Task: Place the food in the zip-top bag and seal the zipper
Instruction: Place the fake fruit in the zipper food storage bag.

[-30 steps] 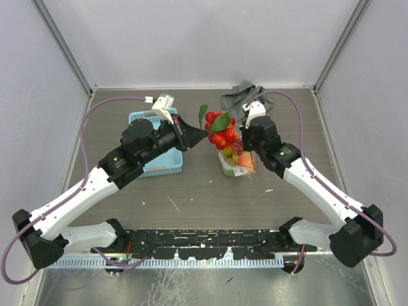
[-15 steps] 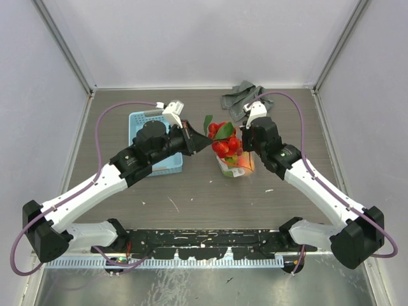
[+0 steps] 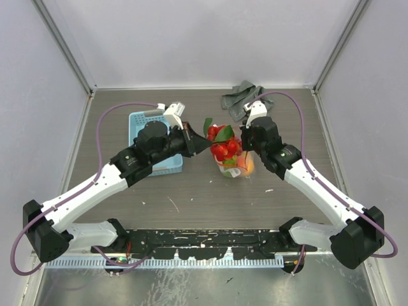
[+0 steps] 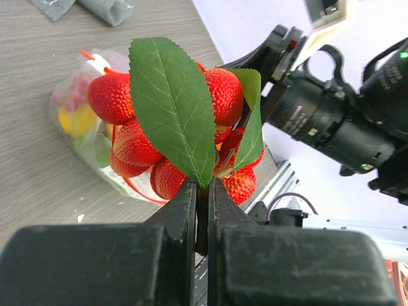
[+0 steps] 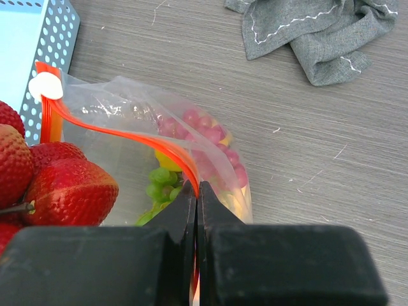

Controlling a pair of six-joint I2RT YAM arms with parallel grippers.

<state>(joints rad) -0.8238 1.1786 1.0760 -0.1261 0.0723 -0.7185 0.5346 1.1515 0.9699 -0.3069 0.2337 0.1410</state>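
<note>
My left gripper (image 4: 203,186) (image 3: 205,145) is shut on the stem of the red strawberries (image 4: 167,121) with green leaves (image 4: 171,102), holding the bunch (image 3: 224,146) at the mouth of the zip-top bag (image 3: 237,167). My right gripper (image 5: 197,189) (image 3: 245,148) is shut on the bag's red-orange zipper (image 5: 121,132) and holds the mouth up. Inside the clear bag (image 5: 191,146) lie green grapes (image 5: 159,182), purple grapes (image 5: 213,137) and the yellow lemon (image 5: 167,160). The orange-red peach (image 3: 247,167) shows through the bag in the top view.
A light blue basket (image 3: 160,163) sits under my left arm; its corner shows in the right wrist view (image 5: 32,38). A grey cloth (image 3: 240,97) (image 5: 312,32) lies at the back. The walls stand at left, right and back.
My left gripper has carried the strawberries lower, over the bag's mouth. My right gripper holds the zipper almost unmoved.
</note>
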